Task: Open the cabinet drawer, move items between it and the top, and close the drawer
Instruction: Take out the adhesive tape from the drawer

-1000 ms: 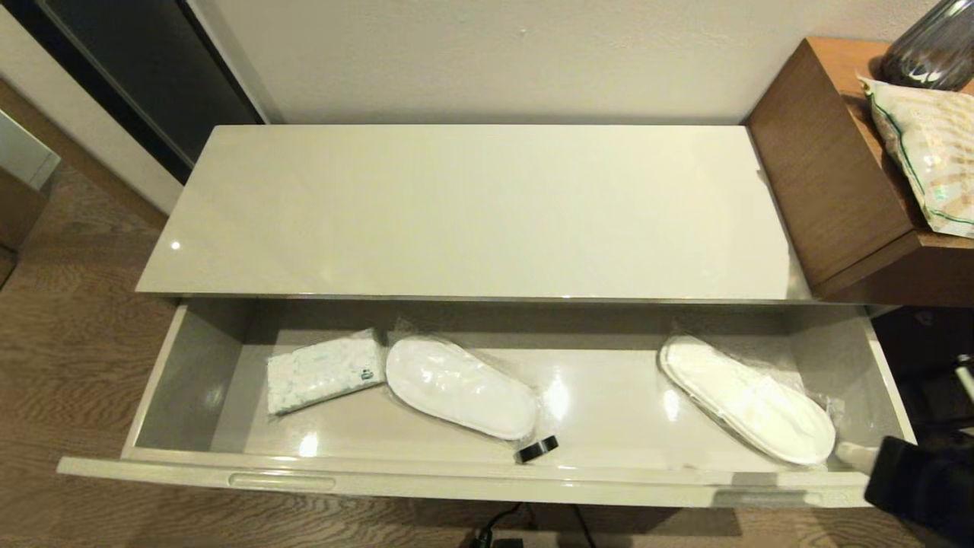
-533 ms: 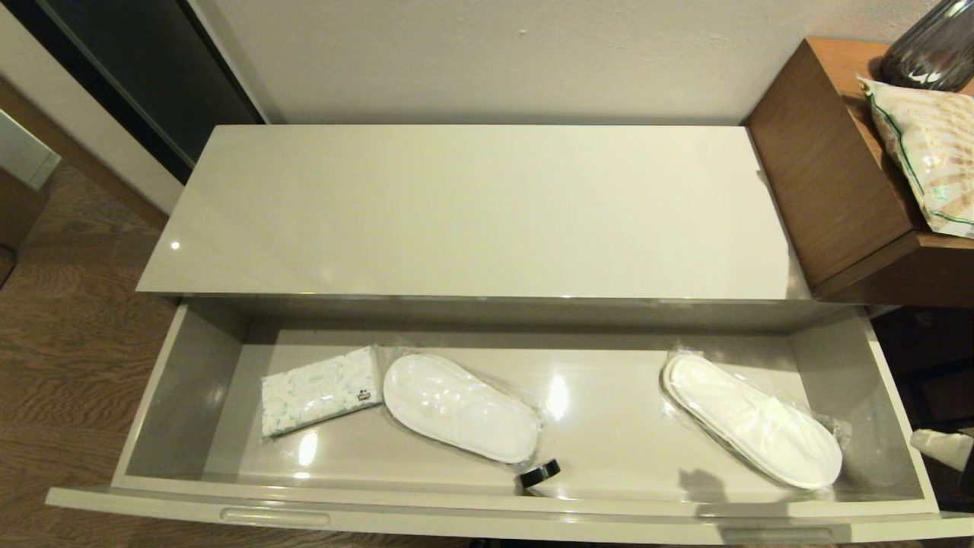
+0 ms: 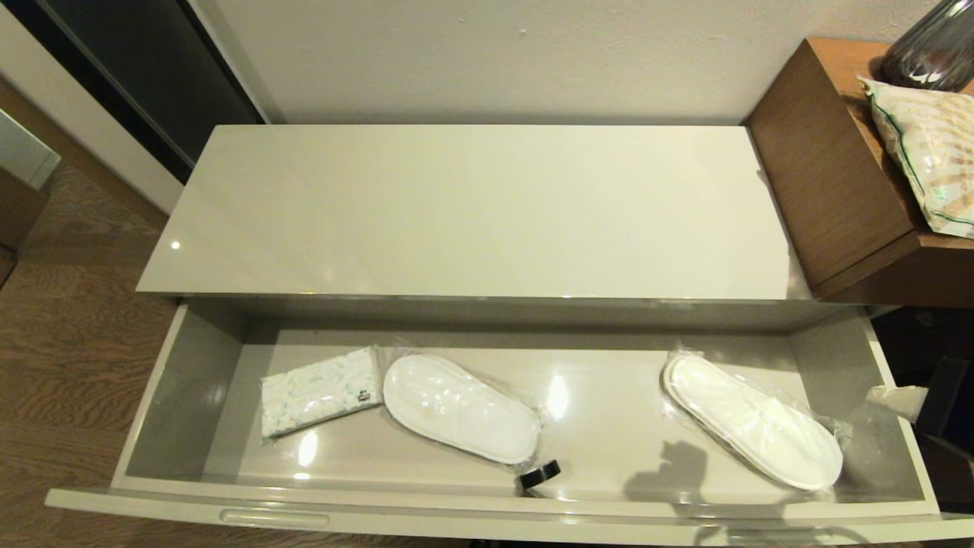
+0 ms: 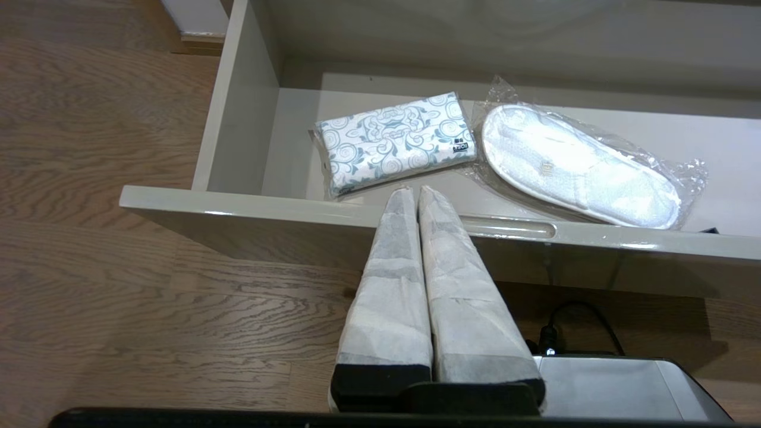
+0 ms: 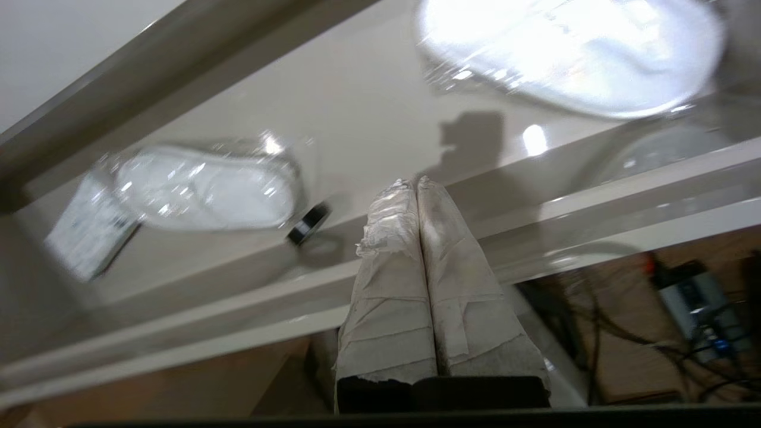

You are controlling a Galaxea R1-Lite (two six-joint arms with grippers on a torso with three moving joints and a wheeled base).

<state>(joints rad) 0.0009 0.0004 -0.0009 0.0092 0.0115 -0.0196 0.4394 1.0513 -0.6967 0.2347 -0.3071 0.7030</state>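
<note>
The cabinet drawer (image 3: 487, 514) stands pulled out below the bare cream top (image 3: 472, 213). Inside it, a white tissue pack (image 3: 319, 390) with pale blue print lies at the left, and a small black tape roll (image 3: 539, 473) stands on edge against the front wall. My right gripper (image 3: 875, 394) hangs shut and empty beside the drawer's right wall; its wrist view shows the tape roll (image 5: 309, 223) to the left of the fingers. My left gripper (image 4: 414, 191) is shut and empty, low before the drawer front, pointing at the tissue pack (image 4: 395, 141).
Two white slippers in clear wrap lie in the drawer, one (image 3: 459, 407) between tissue pack and tape roll, one (image 3: 753, 420) at the right. A taller brown wooden table (image 3: 837, 175) with a bag (image 3: 924, 152) adjoins the right. Cables (image 5: 594, 333) lie on the floor under the drawer.
The drawer has slid further out toward me. My right gripper has left the drawer's front right corner and now hangs higher, beside the right wall. The left arm has not moved.
</note>
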